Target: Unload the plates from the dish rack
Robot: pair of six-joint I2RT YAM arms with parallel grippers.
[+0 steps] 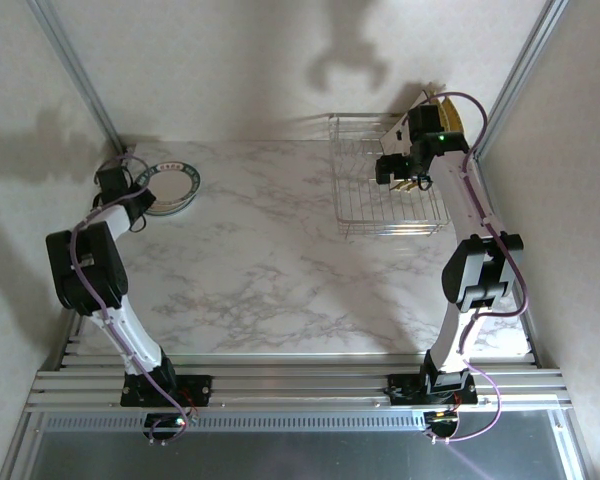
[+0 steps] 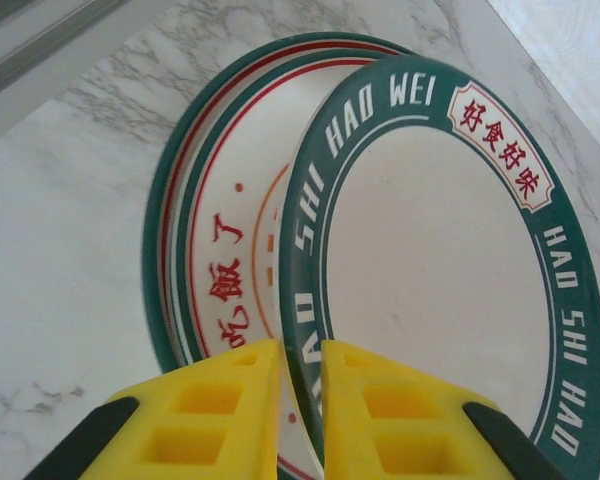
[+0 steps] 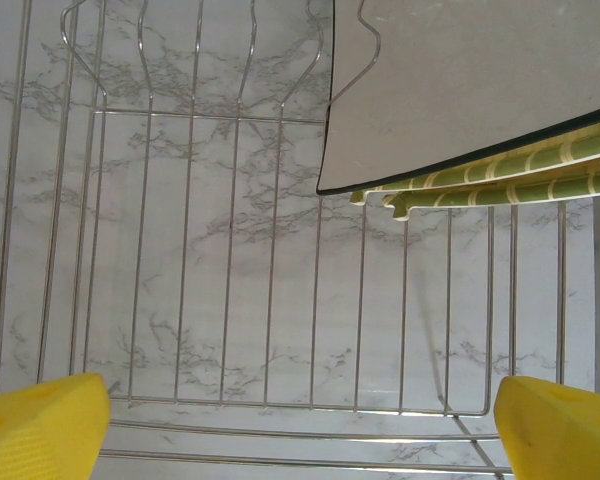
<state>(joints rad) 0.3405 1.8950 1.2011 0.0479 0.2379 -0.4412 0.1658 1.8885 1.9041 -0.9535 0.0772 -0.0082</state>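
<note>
Yellow left fingers [image 2: 205, 420] are pinching a teal plate [image 2: 430, 270] over the stack [image 2: 215, 270], release likely next. Right fingers [image 3: 40, 430] are hovering spread over the rack [image 1: 360, 180], square plates [image 3: 480, 90] waiting.

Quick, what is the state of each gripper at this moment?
Left gripper: shut on the rim of a green-rimmed plate.
Right gripper: open over the dish rack, holding nothing.

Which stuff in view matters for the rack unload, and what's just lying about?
Job:
rack
square plates in it
round stack, far left
held plate, in left gripper
right gripper, open over rack

Not job:
table
rails
cables
</note>
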